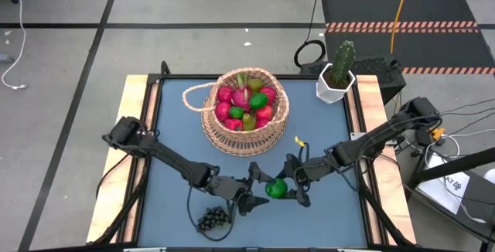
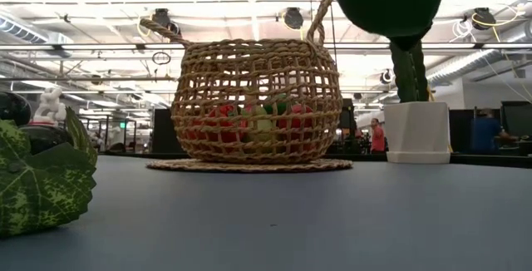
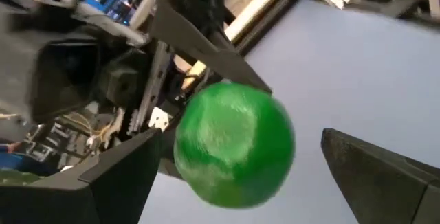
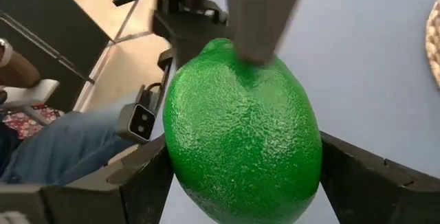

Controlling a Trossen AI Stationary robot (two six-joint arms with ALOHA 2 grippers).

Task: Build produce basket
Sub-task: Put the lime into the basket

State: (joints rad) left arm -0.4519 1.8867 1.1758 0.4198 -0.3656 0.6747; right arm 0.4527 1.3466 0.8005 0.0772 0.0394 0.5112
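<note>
Mid-handover near the surface's front edge: right pincer (image 1: 291,191) grips the lime (image 1: 276,189), left pincer (image 1: 252,192) gapes empty; next, carry it to the basket (image 1: 232,137)

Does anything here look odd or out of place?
Mostly tidy. The dark grape bunch lies alone on the table near the front edge, outside the basket, while the right hand holds a lime above the table.

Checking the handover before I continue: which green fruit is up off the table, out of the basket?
The lime, held in the right gripper near the table's front, beside the open left gripper. The other green fruits lie inside the basket.
</note>
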